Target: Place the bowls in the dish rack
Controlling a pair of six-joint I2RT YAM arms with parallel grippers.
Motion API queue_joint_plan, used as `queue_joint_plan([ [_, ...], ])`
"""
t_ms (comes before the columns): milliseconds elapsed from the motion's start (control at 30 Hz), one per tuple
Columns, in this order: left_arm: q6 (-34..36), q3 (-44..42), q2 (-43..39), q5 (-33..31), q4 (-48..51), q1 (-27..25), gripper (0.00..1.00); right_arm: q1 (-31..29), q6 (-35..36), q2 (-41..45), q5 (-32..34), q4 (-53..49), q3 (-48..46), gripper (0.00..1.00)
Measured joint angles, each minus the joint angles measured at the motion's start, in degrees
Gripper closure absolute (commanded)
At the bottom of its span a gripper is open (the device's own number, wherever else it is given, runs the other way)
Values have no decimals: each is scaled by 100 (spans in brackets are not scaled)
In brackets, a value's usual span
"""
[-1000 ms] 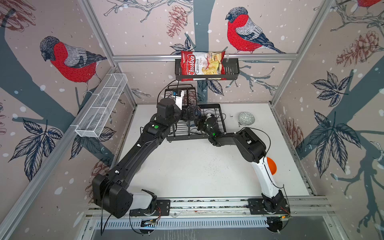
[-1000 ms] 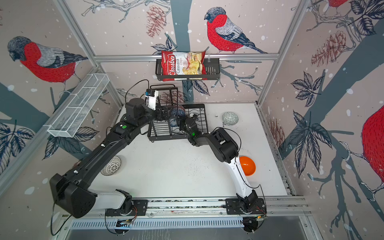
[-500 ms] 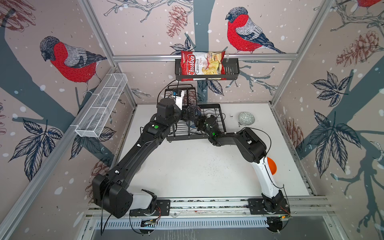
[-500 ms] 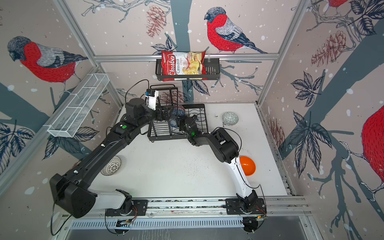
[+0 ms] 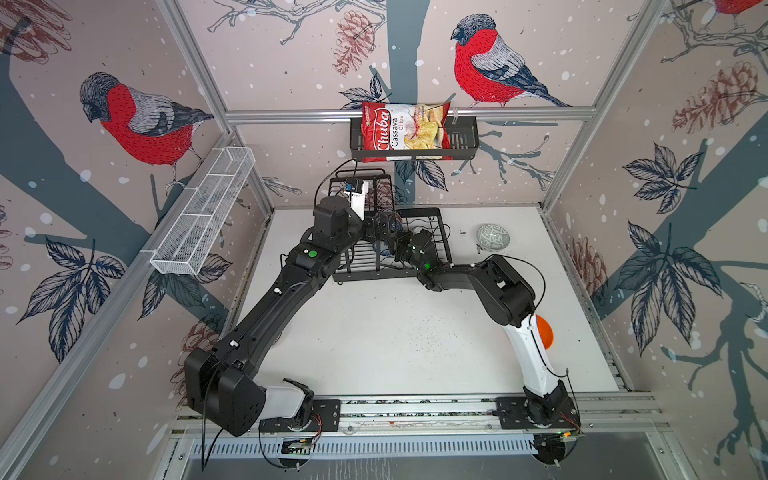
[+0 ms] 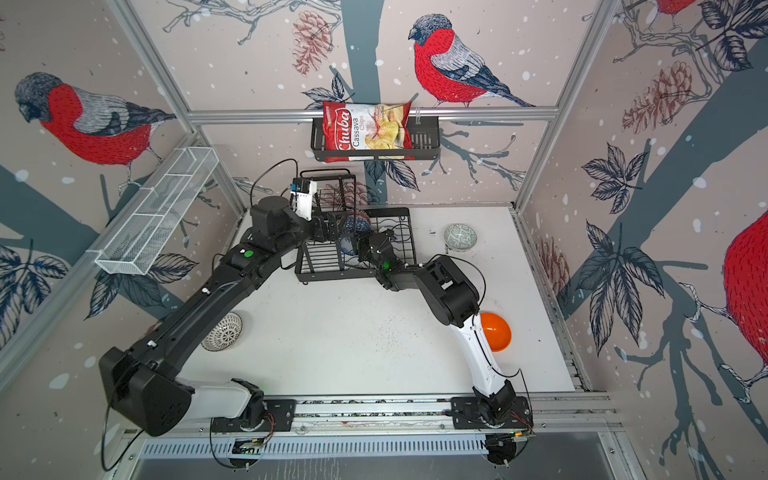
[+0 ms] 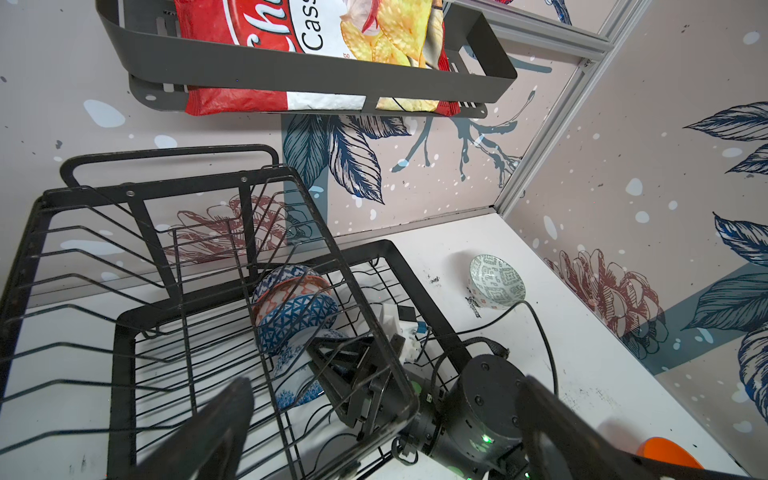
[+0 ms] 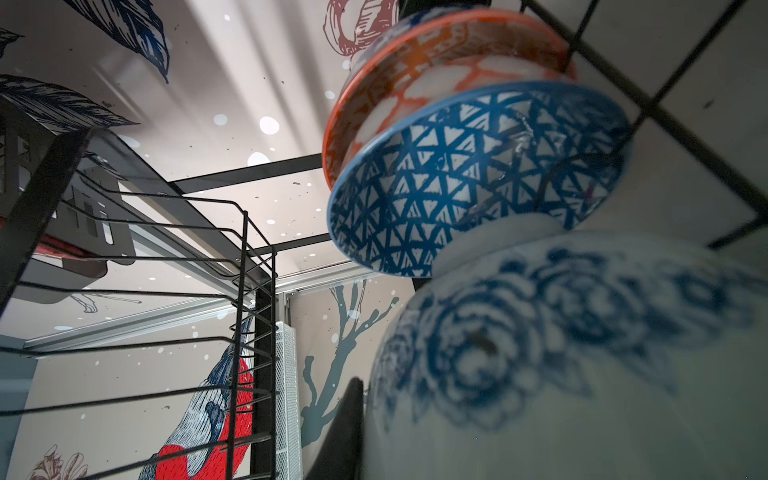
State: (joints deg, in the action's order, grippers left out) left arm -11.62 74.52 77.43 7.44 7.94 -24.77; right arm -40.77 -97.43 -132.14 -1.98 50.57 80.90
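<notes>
- Lower right: orange bowl (image 6: 496, 332), half hidden by right arm (image 6: 473, 345).
- Lower left, in a top view, not both: white radial bowl (image 6: 222, 332) beside left arm (image 6: 195, 307).
- Mid-frame: left gripper (image 7: 384, 384) spread wide over dish rack (image 5: 440, 237); right gripper (image 7: 332, 365) at floral bowl (image 7: 291, 374), grip unclear.
- In rack: floral bowl, blue geometric bowl (image 7: 299, 324), salmon bowl (image 7: 291, 286), on edge in a row.
- Right of rack: grey-green bowl (image 5: 493, 237), upright.
</notes>
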Motion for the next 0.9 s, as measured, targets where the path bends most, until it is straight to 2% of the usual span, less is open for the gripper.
queue_joint_plan([
  [567, 0, 0, 0, 4, 0, 0, 2, 44, 4, 63, -2, -31, -37, 76],
  [900, -2, 0, -2, 4, 0, 0, 2, 57, 7, 72, -4, -103, -35, 71],
])
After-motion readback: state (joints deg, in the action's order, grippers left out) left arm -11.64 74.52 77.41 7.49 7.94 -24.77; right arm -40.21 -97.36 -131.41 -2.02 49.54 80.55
